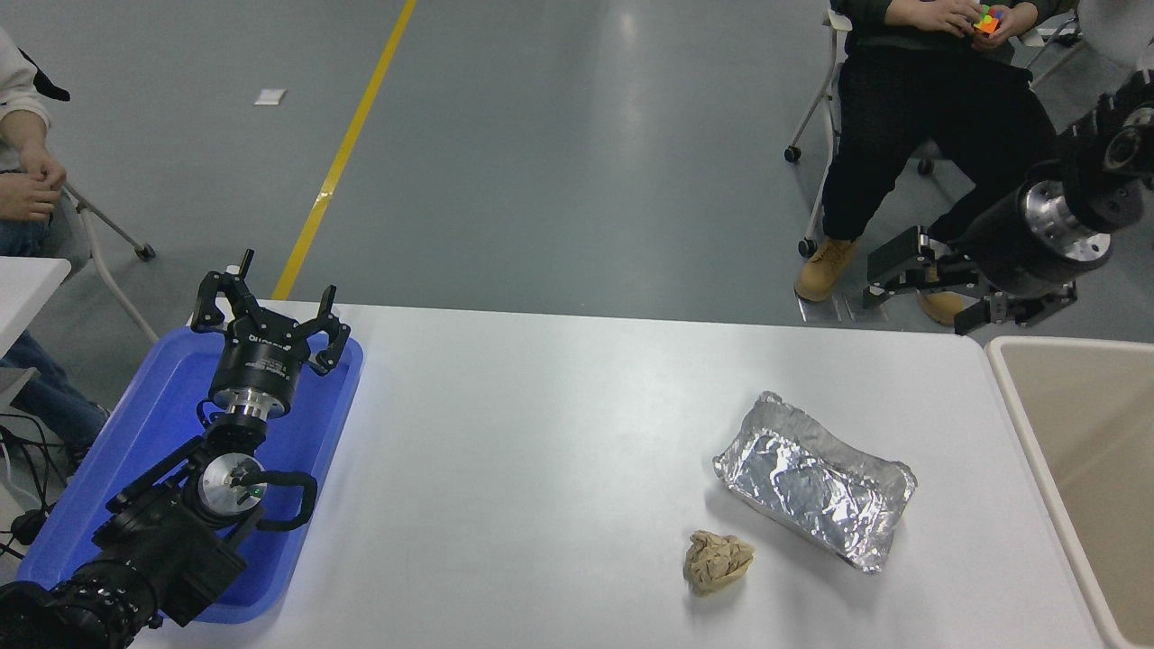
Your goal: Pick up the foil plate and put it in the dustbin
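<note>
Black right gripper (pixel 920 284) raised, open, empty; shiny crinkled silver foil plate (pixel 816 479) below-left of it, beige rectangular plastic dustbin (pixel 1037 433) alongside. Risk: crushing thin foil, slipping.

— What's around my foil plate (pixel 816 480)?
— Bare table (pixel 541 433) on all sides but one; only the paper wad (pixel 718 562) sits near its lower-left corner.
— And toward the dustbin (pixel 1037 451) at the frame's right edge?
— Open tabletop between them.

L pincer (pixel 270 311) + R pincer (pixel 929 288), both agape.
</note>
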Robot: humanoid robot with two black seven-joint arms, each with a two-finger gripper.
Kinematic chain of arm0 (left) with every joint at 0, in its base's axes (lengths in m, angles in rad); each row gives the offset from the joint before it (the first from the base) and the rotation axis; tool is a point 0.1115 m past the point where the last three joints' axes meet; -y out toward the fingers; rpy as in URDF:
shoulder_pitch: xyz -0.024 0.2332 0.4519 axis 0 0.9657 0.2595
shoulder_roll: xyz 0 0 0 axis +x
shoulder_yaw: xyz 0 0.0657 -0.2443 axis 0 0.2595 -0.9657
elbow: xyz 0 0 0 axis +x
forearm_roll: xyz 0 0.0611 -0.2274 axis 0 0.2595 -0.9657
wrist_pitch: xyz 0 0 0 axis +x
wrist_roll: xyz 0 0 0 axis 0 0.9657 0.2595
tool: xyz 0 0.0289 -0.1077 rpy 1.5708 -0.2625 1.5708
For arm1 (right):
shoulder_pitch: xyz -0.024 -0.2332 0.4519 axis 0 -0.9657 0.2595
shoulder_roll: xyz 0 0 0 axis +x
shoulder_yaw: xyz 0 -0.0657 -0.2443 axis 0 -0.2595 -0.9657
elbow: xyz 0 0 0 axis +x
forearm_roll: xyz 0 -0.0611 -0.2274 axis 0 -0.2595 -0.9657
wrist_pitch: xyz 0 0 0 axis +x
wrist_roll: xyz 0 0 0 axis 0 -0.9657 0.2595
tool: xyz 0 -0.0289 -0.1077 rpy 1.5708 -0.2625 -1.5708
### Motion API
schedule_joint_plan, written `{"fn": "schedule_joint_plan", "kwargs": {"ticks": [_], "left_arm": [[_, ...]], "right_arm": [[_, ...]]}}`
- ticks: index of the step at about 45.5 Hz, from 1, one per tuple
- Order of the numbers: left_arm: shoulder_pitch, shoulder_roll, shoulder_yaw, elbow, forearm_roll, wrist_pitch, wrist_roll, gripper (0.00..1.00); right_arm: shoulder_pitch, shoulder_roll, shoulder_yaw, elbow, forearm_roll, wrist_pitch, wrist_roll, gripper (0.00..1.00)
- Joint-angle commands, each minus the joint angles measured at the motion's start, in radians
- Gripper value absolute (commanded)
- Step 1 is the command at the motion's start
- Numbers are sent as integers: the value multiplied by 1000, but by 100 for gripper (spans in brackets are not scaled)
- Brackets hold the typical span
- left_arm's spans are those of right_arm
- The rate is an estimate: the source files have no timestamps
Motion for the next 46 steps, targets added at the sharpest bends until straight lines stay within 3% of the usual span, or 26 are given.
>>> {"fn": "schedule_joint_plan", "kwargs": {"ticks": [1, 46], "left_arm": [[0, 0, 0, 0, 1, 0, 0, 100], [0, 0, 0, 0, 1, 0, 0, 100]], "right_arm": [[-148, -79, -1, 12, 7, -115, 0, 100], [-676, -69, 289, 3, 1, -474, 6, 99]]}}
